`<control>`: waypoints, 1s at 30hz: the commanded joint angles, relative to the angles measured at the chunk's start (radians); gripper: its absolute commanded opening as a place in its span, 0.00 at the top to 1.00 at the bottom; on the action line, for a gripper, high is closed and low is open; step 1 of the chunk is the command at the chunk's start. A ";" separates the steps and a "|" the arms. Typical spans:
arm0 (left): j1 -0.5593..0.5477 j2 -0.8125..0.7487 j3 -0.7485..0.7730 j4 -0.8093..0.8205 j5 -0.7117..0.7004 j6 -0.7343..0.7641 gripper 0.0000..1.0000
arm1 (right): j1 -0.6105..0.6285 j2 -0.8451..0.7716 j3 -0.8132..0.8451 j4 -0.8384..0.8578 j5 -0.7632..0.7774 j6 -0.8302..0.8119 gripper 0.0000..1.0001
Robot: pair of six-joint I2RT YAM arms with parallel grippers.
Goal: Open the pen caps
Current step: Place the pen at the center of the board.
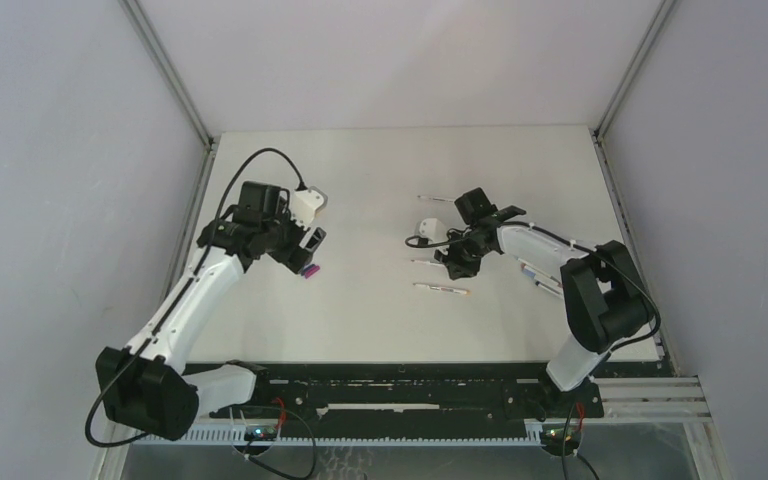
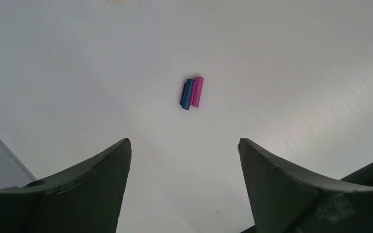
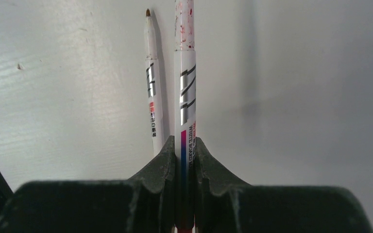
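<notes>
A blue pen cap (image 2: pixel 187 94) and a magenta pen cap (image 2: pixel 197 91) lie side by side, touching, on the white table. My left gripper (image 2: pixel 184 143) hangs above and short of them, open, with nothing between its fingers; in the top view it (image 1: pixel 310 242) is just behind the caps (image 1: pixel 309 270). My right gripper (image 3: pixel 185 145) is shut on a white pen (image 3: pixel 185 92), whose barrel sticks out forward. An uncapped pen (image 3: pixel 151 97) with a brownish tip lies on the table just left of it.
More white pens lie loose on the table: one further back (image 1: pixel 438 199), and some beside the right arm (image 1: pixel 538 278). Metal frame posts run along the table's left (image 1: pixel 195 215) and right edges.
</notes>
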 commanded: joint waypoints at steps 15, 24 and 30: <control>0.004 -0.166 -0.074 0.060 0.024 -0.042 0.05 | 0.041 0.040 0.071 -0.087 0.010 -0.009 1.00; 0.004 -0.173 -0.083 0.065 0.027 -0.042 0.04 | 0.054 0.077 0.071 -0.078 0.052 -0.003 0.96; 0.003 -0.172 -0.086 0.066 0.027 -0.042 0.04 | 0.067 0.090 0.071 -0.080 0.065 -0.003 0.94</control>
